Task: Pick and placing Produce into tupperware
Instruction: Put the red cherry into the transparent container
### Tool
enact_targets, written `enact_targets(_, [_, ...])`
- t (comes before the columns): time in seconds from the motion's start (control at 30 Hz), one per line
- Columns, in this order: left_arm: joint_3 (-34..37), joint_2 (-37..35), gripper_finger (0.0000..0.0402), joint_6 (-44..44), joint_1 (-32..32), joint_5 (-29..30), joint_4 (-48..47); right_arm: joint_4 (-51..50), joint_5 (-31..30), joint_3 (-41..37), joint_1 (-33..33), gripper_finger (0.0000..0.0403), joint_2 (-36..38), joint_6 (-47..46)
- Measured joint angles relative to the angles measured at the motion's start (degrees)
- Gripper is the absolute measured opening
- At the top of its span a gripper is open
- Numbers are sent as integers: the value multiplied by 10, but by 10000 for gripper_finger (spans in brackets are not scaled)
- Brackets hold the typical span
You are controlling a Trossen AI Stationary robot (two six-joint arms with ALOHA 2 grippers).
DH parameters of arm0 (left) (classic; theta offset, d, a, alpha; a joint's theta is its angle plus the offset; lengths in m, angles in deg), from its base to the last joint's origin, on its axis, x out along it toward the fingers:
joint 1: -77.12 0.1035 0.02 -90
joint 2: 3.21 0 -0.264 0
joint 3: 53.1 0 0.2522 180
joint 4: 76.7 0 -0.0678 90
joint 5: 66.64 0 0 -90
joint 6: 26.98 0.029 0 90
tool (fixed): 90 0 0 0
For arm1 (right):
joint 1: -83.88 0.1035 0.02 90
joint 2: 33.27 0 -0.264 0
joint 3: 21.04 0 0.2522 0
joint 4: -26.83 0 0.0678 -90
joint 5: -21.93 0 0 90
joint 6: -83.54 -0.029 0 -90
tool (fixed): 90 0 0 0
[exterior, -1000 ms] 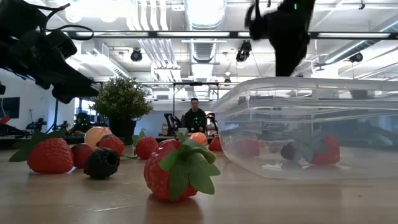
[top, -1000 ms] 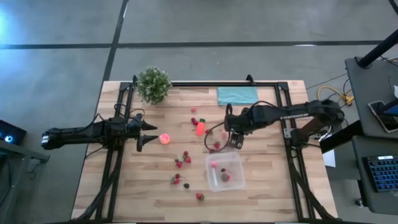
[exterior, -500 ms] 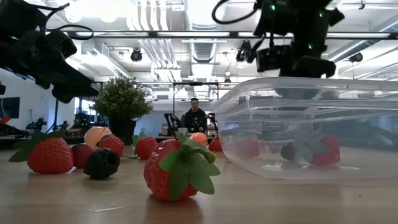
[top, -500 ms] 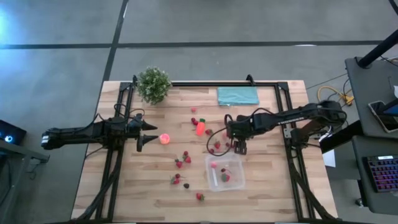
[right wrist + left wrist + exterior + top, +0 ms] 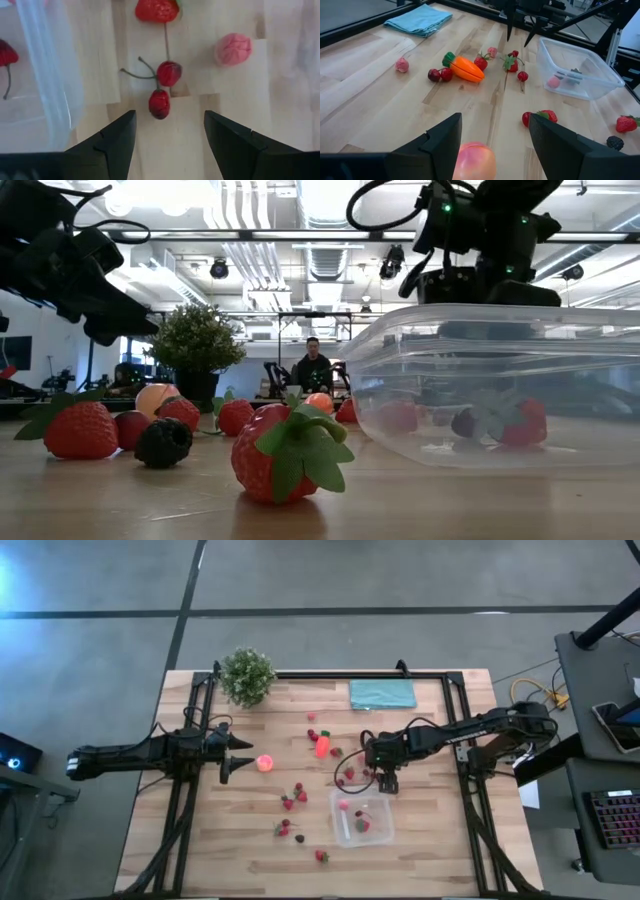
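Observation:
The clear tupperware (image 5: 362, 817) sits near the table's middle with a few pieces inside; its rim (image 5: 45, 75) shows in the right wrist view. My right gripper (image 5: 386, 783) hangs open, pointing down, by the tub's far rim (image 5: 480, 315). Ahead of its fingers (image 5: 168, 114) lie a pair of cherries (image 5: 162, 87), a strawberry (image 5: 156, 9) and a pink piece (image 5: 233, 49). My left gripper (image 5: 240, 758) is open and level. The pink-orange ball (image 5: 474, 160) rests on the table just beyond its raised fingertips (image 5: 495, 117); I see no touch. The carrot (image 5: 465, 69) lies farther off.
More strawberries (image 5: 292, 798) and a dark berry (image 5: 163, 442) lie scattered on the wood left of the tub. A potted plant (image 5: 247, 675) stands at the far left, a teal cloth (image 5: 381, 693) at the far edge. A person (image 5: 313, 368) sits in the room beyond.
My right gripper has moved a little toward the table's near edge and right, and come down beside the tub's far rim, turning as it went. The left arm and the produce have kept still.

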Motion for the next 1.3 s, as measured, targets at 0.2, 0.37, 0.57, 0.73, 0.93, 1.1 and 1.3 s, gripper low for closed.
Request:
enact_targets(0.2, [0,0,217,0,0,0,0,1,14,-9,0,226,0,25])
enact_targets(0.37, [0,0,217,0,0,0,0,36,38,-23,0,226,-1,65])
enact_targets(0.57, [0,0,217,0,0,0,0,56,68,-31,0,226,-16,103])
enact_targets(0.73, [0,0,217,0,0,0,0,71,52,-31,0,226,-40,107])
enact_targets(0.93, [0,0,217,0,0,0,0,81,39,-28,0,226,-60,103])
enact_targets(1.1, [0,0,217,0,0,0,0,81,23,-28,0,220,-60,103])
enact_targets(1.3, [0,0,217,0,0,0,0,82,18,-28,-1,175,-60,101])
